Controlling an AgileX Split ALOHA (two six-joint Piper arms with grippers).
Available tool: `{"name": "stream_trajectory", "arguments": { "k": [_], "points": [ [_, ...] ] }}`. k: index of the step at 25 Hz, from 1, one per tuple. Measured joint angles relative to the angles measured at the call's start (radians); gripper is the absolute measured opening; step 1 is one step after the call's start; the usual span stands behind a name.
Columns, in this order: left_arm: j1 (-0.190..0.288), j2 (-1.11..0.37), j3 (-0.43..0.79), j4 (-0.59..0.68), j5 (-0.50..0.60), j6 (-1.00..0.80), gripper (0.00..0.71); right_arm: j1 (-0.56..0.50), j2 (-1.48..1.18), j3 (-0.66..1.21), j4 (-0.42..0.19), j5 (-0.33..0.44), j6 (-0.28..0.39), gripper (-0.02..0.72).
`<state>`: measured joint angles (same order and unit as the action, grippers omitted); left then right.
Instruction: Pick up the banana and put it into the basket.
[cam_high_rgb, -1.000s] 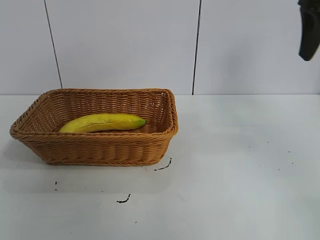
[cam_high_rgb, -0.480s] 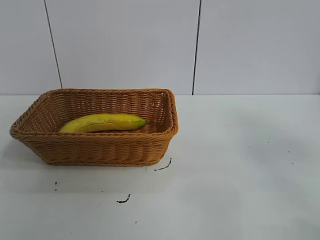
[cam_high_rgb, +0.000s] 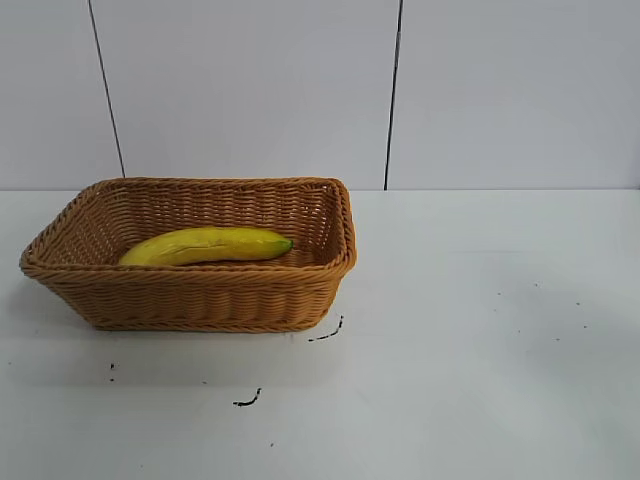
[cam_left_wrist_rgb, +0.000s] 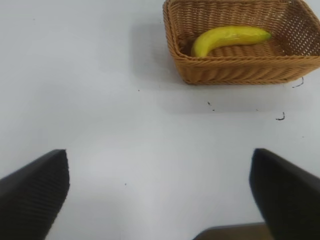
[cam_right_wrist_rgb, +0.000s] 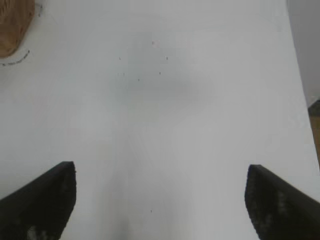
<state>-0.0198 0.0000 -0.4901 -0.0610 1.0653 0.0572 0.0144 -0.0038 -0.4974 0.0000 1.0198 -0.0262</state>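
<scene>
We see the banana (cam_high_rgb: 206, 245) lying inside the basket (cam_high_rgb: 190, 296), at nine o'clock on the table (cam_high_rgb: 480, 330). Both grippers, left gripper (cam_left_wrist_rgb: 159, 192) and right gripper (cam_right_wrist_rgb: 160, 200), stand wide apart, empty; we simply park clear.

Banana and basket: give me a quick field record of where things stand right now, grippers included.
banana: lying on its side inside the basket, greenish tip toward the basket's right end
basket: upright on the table's left half in the exterior view
table: white, a few dark marks in front of the basket
left gripper: open, empty, over bare table away from the basket
right gripper: open, empty, over bare table, basket corner at the view's edge
task status: banana appears placed
</scene>
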Motion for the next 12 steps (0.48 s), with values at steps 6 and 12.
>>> {"name": "stream_trajectory", "arguments": {
  "k": [6,12],
  "points": [
    [0.0,0.0,0.0,0.0,0.0,0.0,0.695,0.0,-0.001,0.0,0.0,-0.001,-0.003,0.653],
    [0.0,0.0,0.0,0.0,0.0,0.0,0.695,0.0,-0.001,0.0,0.0,-0.001,-0.003,0.647]
  ]
}}
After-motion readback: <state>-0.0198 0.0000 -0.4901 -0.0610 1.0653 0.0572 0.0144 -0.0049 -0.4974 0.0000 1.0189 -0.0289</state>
